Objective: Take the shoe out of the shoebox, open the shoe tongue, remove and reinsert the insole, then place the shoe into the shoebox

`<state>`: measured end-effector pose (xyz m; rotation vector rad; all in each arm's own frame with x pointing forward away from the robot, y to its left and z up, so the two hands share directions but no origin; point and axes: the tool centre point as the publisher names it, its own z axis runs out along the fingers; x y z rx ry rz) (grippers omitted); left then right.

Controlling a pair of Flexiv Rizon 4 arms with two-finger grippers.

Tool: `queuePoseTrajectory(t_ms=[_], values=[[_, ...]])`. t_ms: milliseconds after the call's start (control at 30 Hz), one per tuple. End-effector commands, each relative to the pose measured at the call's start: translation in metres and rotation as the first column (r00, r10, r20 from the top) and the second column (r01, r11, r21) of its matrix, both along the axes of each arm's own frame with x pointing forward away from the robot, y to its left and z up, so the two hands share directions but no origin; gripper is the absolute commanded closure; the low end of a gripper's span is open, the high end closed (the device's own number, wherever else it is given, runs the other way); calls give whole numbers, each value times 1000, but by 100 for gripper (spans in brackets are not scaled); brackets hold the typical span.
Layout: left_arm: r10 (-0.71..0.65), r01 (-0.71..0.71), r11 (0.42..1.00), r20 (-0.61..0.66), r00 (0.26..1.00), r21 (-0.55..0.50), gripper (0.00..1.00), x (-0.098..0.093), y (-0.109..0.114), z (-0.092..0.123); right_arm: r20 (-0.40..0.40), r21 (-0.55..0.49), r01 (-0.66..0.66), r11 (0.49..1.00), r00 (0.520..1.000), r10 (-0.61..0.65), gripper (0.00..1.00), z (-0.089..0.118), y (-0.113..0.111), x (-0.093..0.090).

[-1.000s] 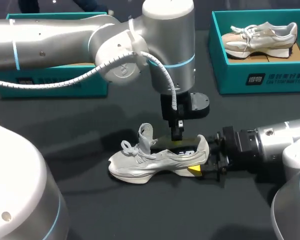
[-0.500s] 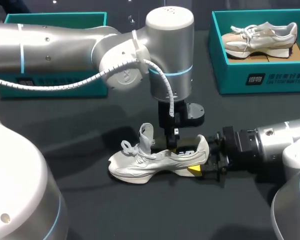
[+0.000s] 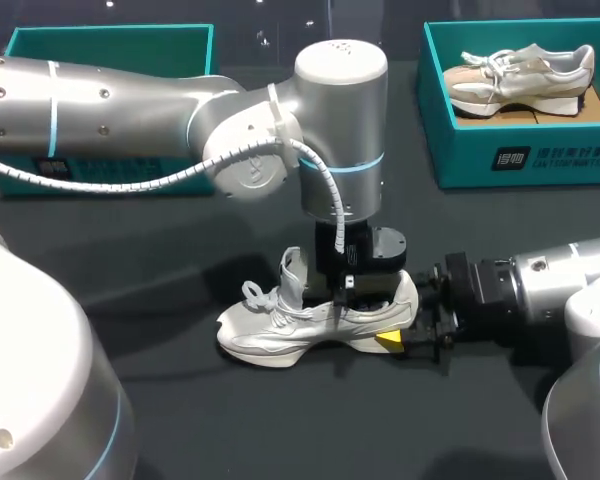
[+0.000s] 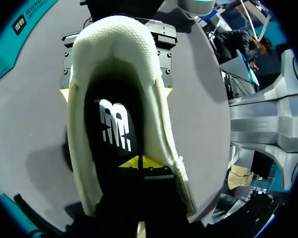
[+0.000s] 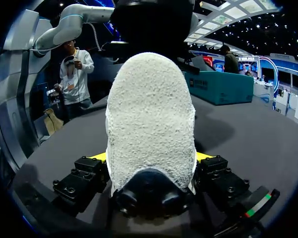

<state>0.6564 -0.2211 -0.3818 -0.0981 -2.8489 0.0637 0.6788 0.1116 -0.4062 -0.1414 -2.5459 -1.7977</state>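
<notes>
From above, my left arm [image 3: 340, 120] comes in across the table [image 3: 180, 400] and turns straight down at the wrist. This sets my left jaws into the opening of the pale grey shoe [image 3: 270, 335]. The shoe lies on its sole directly under them, and its tongue [image 3: 292, 268] stands up just beside them. My right arm [image 3: 540, 290] lies low and level. My right jaws are clenched on the heel, one yellow fingertip [image 3: 388, 341] against its side. Well beyond both sets of jaws, the teal shoebox [image 3: 480, 150] holds a second shoe [image 3: 520, 75]. Another teal box [image 3: 110, 45] sits far off on my left arm's side.

Through my left wrist, I look down into the shoe [image 4: 114, 49]. My left jaws are closed, the yellow fingertips [image 4: 129, 162] meeting with only a thin seam between them. They sit low inside the shoe, just over the black insole [image 4: 114, 124], which lies flat ahead of them. I cannot tell whether they pinch its edge. Grey table [image 4: 30, 124] shows on both sides.

Through my right wrist, the shoe's rounded heel [image 5: 149, 124] fills the space between my right jaws. A yellow fingertip [image 5: 98, 156] presses it from each side, so it is firmly grasped. The dark table [image 5: 238, 129] spreads ahead, and the teal box [image 5: 221, 87] stands far beyond the heel.
</notes>
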Motion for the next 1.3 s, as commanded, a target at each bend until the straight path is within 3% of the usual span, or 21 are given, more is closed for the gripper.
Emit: queuePoseTrajectory(t_ms=[33,133,233,567,867,1100,1267,1300], values=[[-3,4,1000,20,1000,-7,96,-8,0,-4,0,-4,0,1000,1000,0,100,1,0,0],[-4,4,1000,24,1000,-9,69,-10,-1,-6,0,-4,0,1000,1000,0,100,1,0,0],[-1,2,1000,40,999,-20,58,-11,-2,-10,0,-4,0,1000,1000,0,100,1,0,0],[-9,15,999,188,982,-35,46,-11,-10,-30,0,-4,0,1000,1000,0,100,1,0,0],[53,-50,999,312,948,-16,58,13,-15,-51,0,-4,0,1000,1000,0,100,1,0,0],[98,-102,995,328,940,-4,67,39,-14,-53,0,-4,0,1000,1000,0,100,1,0,0],[111,-113,994,311,944,-12,88,44,-10,-48,0,-4,0,1000,1000,0,100,1,0,0],[112,-113,994,308,945,-15,99,44,-9,-47,0,-4,0,1000,1000,0,100,1,0,0]])
